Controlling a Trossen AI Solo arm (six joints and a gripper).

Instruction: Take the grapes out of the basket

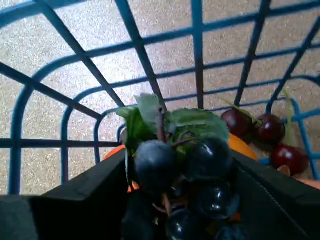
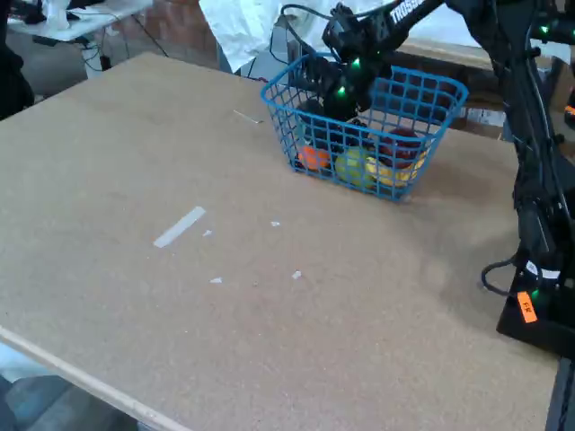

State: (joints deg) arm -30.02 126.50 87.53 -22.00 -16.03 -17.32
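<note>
In the wrist view, the small bunch of glossy black-purple round grapes [image 1: 185,185] sits between the two matte black fingers [image 1: 85,205] of the gripper [image 1: 182,200], one slab-like finger on the left and one on the right, both still closing in on the beads. The grapes are smooth and reflective, topped by crinkled green leaves [image 1: 170,122] and a thin brownish stem. Behind them rises the flared wall of the bright blue wire-grid basket [image 1: 197,55], its round coated rods crossing in a wide mesh through which the speckled beige tabletop shows. To the right, inside the basket, lie shiny dark red cherries [image 1: 270,137] with thin stalks, and part of a smooth orange fruit [image 1: 242,146] peeks out beside the bunch. In the fixed view, the basket [image 2: 296,117] stands on the far side of a broad tan particle-board table [image 2: 225,296], and the dark arm reaches down into it from the upper right, so the gripper [image 2: 334,106] and grapes are at the basket's left end, within its walls. A yellow-green fruit [image 2: 355,166] rests on the basket floor. A pale strip of tape [image 2: 179,226] lies flat on the table, well apart.
</note>
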